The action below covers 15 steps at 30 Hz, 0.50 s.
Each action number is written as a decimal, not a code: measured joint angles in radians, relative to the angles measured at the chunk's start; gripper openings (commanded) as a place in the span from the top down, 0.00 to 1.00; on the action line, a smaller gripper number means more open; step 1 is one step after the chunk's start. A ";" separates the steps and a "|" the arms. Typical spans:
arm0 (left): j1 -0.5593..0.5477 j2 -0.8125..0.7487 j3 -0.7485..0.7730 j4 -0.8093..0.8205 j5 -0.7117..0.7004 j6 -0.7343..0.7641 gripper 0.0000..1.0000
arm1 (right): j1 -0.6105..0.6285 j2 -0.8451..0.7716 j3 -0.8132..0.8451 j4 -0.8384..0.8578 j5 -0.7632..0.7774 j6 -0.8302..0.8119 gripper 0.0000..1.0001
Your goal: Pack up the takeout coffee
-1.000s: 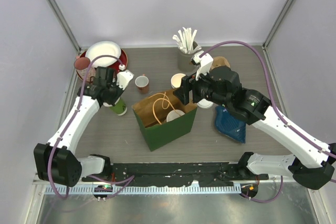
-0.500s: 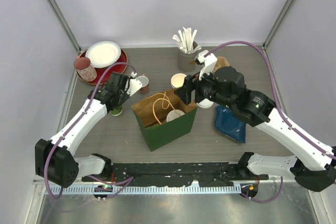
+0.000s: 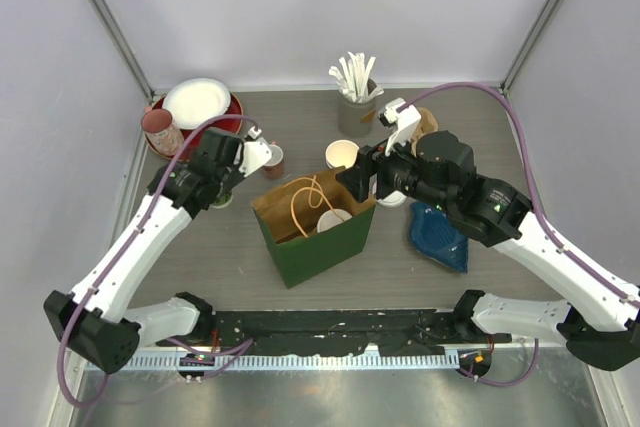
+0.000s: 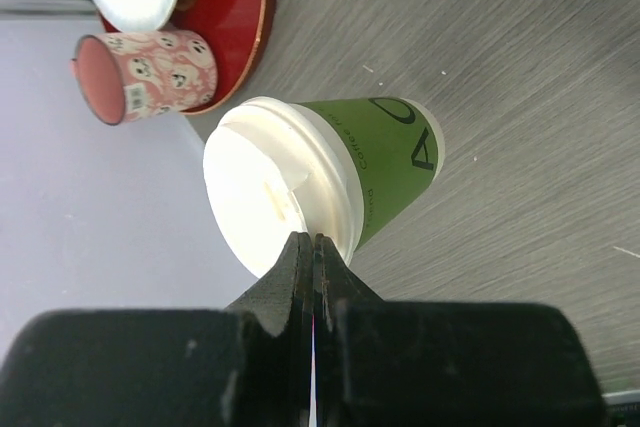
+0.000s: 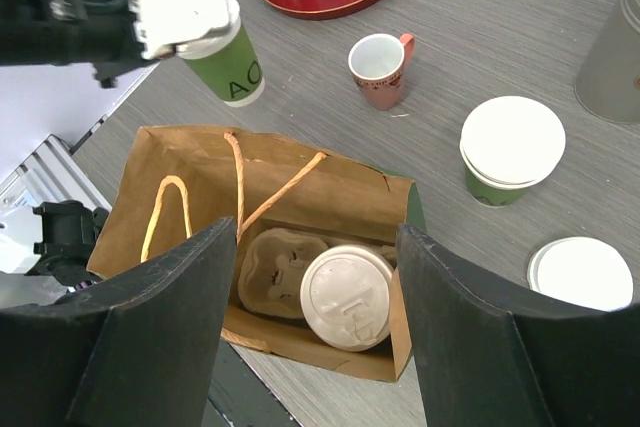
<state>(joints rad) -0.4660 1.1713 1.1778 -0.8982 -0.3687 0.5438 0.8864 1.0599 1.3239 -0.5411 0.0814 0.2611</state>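
One white-lidded cup (image 5: 345, 297) sits in the green-and-brown paper bag (image 3: 325, 247); two green paper cups remain outside: left-side cup (image 4: 380, 162) touching the closed left claw (image 4: 312, 247), rear cup (image 5: 512, 147) untouched; right claw (image 5: 315, 232) gapes wide above the bag.

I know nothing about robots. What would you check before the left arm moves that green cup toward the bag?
1. Left gripper shut at the lid of the cup: ok.
2. Lid rim really pinched between the fingers: cannot tell.
3. Lid seated on the cup: ok, as far as it shows.
4. Bag upright, mouth open: ok.
5. Free slot in the carrier beside the packed cup: ok.
6. Way into the bag clear: probably not ok, since the right gripper hangs open over the mouth.
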 measured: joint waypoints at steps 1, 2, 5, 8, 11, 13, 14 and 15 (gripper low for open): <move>-0.007 -0.010 0.020 -0.018 0.000 0.000 1.00 | 0.000 0.000 -0.001 0.000 0.000 0.000 0.30; -0.016 -0.020 0.051 -0.048 0.000 -0.001 1.00 | 0.000 0.000 -0.002 0.003 0.000 0.000 0.30; -0.042 -0.045 0.146 -0.123 0.001 -0.005 1.00 | 0.000 0.000 -0.002 0.004 0.001 0.000 0.30; -0.074 -0.069 0.230 -0.200 0.002 -0.008 1.00 | 0.000 0.006 -0.002 0.008 0.003 0.000 0.30; -0.109 -0.083 0.309 -0.276 -0.001 -0.008 1.00 | 0.000 0.025 -0.002 0.011 0.007 0.000 0.30; -0.134 -0.088 0.365 -0.321 -0.003 -0.008 1.00 | 0.000 0.043 -0.001 0.011 0.010 0.000 0.30; -0.145 -0.089 0.391 -0.340 -0.003 -0.008 1.00 | 0.000 0.055 0.002 0.011 0.012 -0.001 0.30; -0.158 -0.090 0.416 -0.359 -0.003 -0.007 1.00 | 0.000 0.067 0.006 0.010 0.014 -0.001 0.30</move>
<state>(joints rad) -0.6235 1.0817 1.5940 -1.2575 -0.3721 0.5369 0.8864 1.1267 1.3300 -0.5308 0.0956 0.2604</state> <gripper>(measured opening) 0.009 0.702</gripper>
